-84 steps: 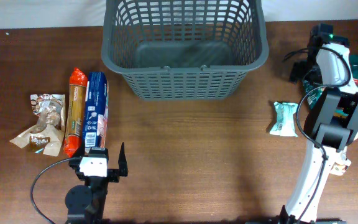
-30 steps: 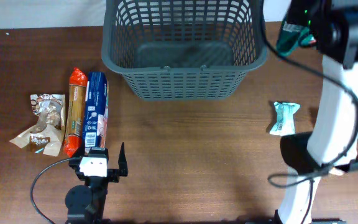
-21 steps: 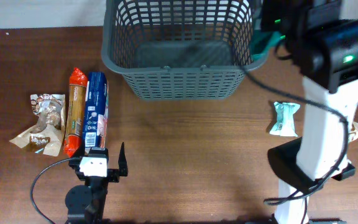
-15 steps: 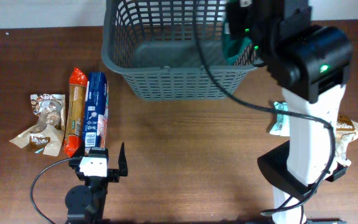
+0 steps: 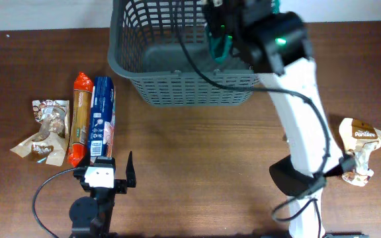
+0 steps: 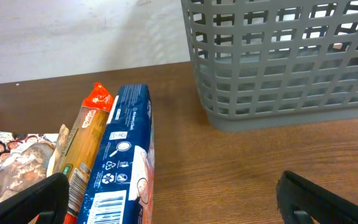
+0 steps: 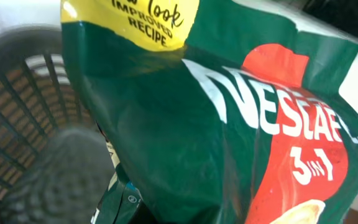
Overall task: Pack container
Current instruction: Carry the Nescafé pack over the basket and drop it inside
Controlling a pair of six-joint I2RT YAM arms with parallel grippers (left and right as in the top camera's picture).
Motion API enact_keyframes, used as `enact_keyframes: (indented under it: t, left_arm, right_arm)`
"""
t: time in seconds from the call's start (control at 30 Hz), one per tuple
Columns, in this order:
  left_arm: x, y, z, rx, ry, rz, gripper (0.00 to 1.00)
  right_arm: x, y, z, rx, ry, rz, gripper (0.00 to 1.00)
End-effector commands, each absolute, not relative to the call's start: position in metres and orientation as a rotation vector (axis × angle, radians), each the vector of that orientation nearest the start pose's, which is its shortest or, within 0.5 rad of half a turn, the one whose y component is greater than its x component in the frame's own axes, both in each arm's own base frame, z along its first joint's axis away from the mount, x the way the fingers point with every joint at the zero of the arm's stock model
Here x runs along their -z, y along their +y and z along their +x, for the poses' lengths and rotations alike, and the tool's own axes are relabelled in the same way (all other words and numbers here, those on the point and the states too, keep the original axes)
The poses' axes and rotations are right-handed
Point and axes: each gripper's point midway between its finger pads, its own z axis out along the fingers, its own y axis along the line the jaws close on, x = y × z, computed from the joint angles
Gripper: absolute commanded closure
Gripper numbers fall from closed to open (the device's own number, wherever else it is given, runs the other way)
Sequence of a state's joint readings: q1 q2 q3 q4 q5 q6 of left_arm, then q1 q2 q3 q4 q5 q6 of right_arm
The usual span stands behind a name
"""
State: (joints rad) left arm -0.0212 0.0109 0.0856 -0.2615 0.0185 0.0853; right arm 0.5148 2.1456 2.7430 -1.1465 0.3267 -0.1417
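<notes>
1. Location of the task item: the container (image 5: 177,89) stands at the middle of the desk's far edge. Through its lattice the floor looks bare.
2. Right gripper (image 5: 229,28): it hangs over the right half of the container, inside the line of the rim. A green coffee packet (image 7: 229,130) fills the wrist view, with the basket floor below it. The fingers are hidden behind the packet. Since the packet hangs clear of any support, I judge them pinched on its upper edge.
3. Left gripper (image 6: 176,205): it is parked low at the near edge, left of centre. Its fingers are spread wide and hold nothing.
4. Step in hand, as I judge it: release the coffee packet into the container.
5. Recommended execution:
   - Lower the wrist before opening, so the packet lands flat and does not bounce off the wall.
   - Keep away from the right wall, because a slack packet corner could catch in a slot.
   - Place it towards one end, leaving floor space for the long items.
   - Open fully, then lift straight up and check the packet does not cling to a pad.
6. Outstanding stock:
   - Near the left edge lie a blue packet (image 6: 126,155), an orange packet (image 6: 86,149) and a crumpled brown snack packet (image 5: 45,129).
   - A tan packet (image 5: 359,149) lies near the right edge.
</notes>
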Motion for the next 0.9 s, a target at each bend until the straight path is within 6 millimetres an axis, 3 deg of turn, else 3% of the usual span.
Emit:
enact_keyframes:
  t: [0.0, 0.37, 0.5, 0.6, 0.63, 0.77, 0.87]
  left_arm:
    - [-0.148, -0.008, 0.237, -0.033, 1.754, 0.102, 0.01]
    - [-0.148, -0.008, 0.237, -0.033, 1.754, 0.102, 0.01]
    - [-0.148, -0.008, 0.237, -0.033, 1.754, 0.102, 0.01]
    - [-0.148, -0.008, 0.237, -0.033, 1.754, 0.102, 0.01]
    - [-0.148, -0.008, 0.237, -0.033, 1.754, 0.102, 0.01]
    - [-0.148, -0.008, 0.237, -0.033, 1.754, 0.102, 0.01]
    - [-0.148, -0.008, 0.237, -0.033, 1.754, 0.102, 0.01]
  right_arm:
    - [-0.389, 0.219, 0.503, 0.148, 2.020, -0.498, 0.96]
    - [-0.322, 0.233, 0.517, 0.134, 2.129, -0.553, 0.96]
    - [-0.308, 0.233, 0.516, 0.117, 2.173, -0.512, 0.96]
    - [-0.305, 0.232, 0.514, 0.110, 2.191, -0.495, 0.67]
    - [-0.305, 0.232, 0.513, 0.111, 2.192, -0.497, 0.52]
    - [-0.321, 0.228, 0.508, 0.108, 2.175, -0.486, 0.32]
    - [-0.347, 0.222, 0.501, 0.102, 2.128, -0.458, 0.28]
